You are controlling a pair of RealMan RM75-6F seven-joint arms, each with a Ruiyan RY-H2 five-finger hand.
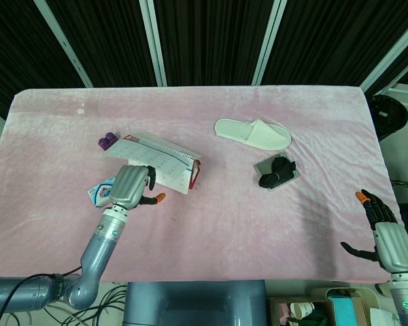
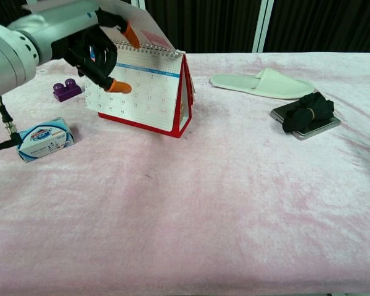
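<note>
Left hand [image 2: 89, 43] partly behind lifted calendar page [image 2: 120, 11]

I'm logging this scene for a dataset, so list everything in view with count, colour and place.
desk calendar: one, white pages on a red stand, left of the table's middle, top page lifted.
small box: one, white and blue, near the left edge, in front of the calendar.
toy block: one, purple, behind the box.
slipper: one, pale cream, far right of centre.
flat device: one, grey, right side, under a black strap.
table cover: one, pink, plush.
left hand: raised at the calendar, holds the lifted page.
right hand: at the table's near right corner, fingers apart, holds nothing.
</note>
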